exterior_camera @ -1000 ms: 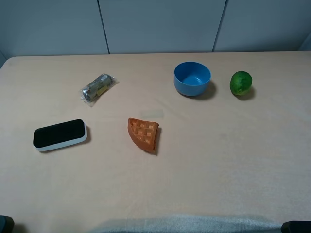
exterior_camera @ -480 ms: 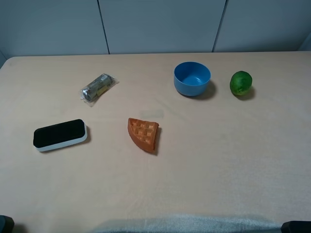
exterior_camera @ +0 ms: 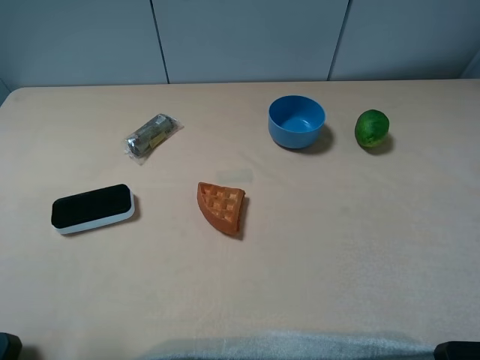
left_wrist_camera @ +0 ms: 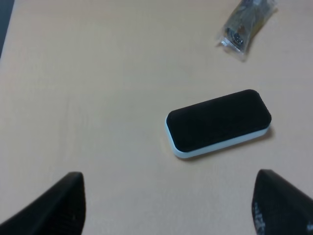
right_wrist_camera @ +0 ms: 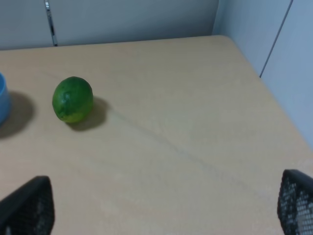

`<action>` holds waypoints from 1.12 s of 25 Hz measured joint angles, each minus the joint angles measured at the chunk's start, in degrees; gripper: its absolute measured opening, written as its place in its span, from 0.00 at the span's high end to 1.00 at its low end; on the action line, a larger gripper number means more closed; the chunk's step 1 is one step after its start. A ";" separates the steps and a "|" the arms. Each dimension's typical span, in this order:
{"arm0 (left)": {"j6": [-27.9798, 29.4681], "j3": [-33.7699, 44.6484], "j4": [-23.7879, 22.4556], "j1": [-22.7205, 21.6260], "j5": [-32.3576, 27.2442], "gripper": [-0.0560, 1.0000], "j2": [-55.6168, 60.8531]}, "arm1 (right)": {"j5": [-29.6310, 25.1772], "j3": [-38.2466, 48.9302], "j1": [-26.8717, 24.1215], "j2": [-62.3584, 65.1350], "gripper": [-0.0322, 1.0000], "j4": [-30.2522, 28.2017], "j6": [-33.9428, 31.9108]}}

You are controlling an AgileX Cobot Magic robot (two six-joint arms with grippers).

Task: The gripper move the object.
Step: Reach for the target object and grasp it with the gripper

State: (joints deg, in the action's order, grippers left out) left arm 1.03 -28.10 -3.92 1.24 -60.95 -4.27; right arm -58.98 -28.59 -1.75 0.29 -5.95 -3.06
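Change since earlier: in the high view you see nothing on the counter (exterior_camera: 337, 255) shifted from a second ago, and no claw has come in over the things there.
Left claw (left_wrist_camera: 168, 198): spread wide, gripping nothing. Your wrist view shows only its two dark fingertips (left_wrist_camera: 68, 205), both off the counter surface.
Right claw (right_wrist_camera: 164, 205): also spread wide and empty, with a mesh-textured fingertip at each lower corner of its wrist view.
Arm pose: both arms sit back at the near edge of the counter. The left looks steeply down at the counter, the right looks more forward toward the far wall. The high view gives you only dark slivers at the near corners, so you cannot tell the joints.
Eraser block (left_wrist_camera: 218, 123): black on top with a white base, lying flat ahead of the left claw and apart from it.
Wrapped packet (left_wrist_camera: 244, 22): shiny and crinkled, farther out beyond the eraser block, well apart from it.
Lime (right_wrist_camera: 73, 99): ahead of the right claw, resting alone on the counter.
Blue bowl (exterior_camera: 297, 121): upright and empty, toward the far side right of centre, near the lime but not touching it. Your right wrist view catches only a sliver of its rim.
Waffle wedge (exterior_camera: 222, 207): near the middle of the counter, well apart from the blue bowl.
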 joint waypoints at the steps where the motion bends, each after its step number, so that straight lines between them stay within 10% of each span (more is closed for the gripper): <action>1: 0.00 0.00 0.00 0.00 0.00 0.22 0.00 | 0.00 0.00 0.00 0.00 0.30 0.19 0.00; 14: 0.00 0.00 0.00 0.00 0.00 0.22 0.00 | 1.13 -1.09 0.00 -3.27 0.30 3.72 -0.17; 28: 0.00 0.00 0.00 0.00 0.00 0.22 0.00 | 7.09 -24.61 0.00 -46.67 0.30 14.19 4.05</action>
State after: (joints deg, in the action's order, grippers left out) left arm 1.03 -28.10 -3.92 1.24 -60.95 -4.27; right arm -51.90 -53.21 -1.75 -46.38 8.24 0.99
